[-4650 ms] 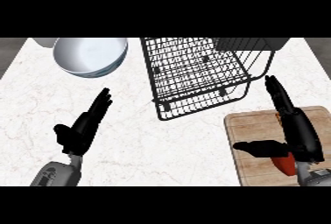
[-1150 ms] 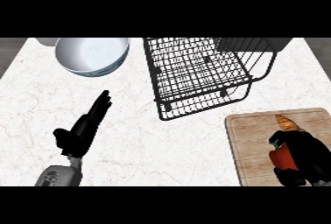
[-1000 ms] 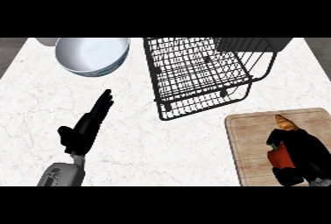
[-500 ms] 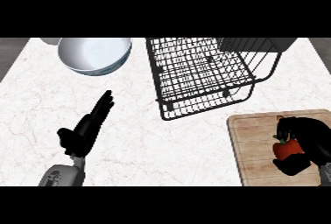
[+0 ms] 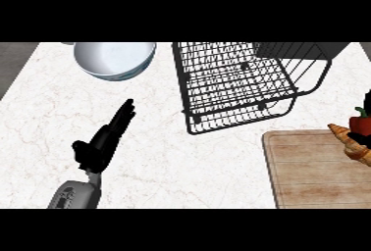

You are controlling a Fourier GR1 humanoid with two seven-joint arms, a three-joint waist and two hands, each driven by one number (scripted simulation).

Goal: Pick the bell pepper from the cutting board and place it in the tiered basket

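Showing at the right edge, red bell pepper with green stem point(image 5: 360, 121), above the pale wooden cutting board point(image 5: 311, 169), beside a golden croissant point(image 5: 349, 142). Right hand point(image 5: 358, 137) mostly out of view, grip impossible to tell. Resting open, straight-fingered, left hand point(image 5: 101, 142) on white marble counter point(image 5: 167, 162). Black wire tiered basket point(image 5: 239, 83) behind; white round bowl point(image 5: 116, 59) far left.

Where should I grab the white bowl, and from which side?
Pinch the bowl by its near rim, coming from the robot's side with the left hand: it stands upright, mouth up, and looks too wide to wrap.
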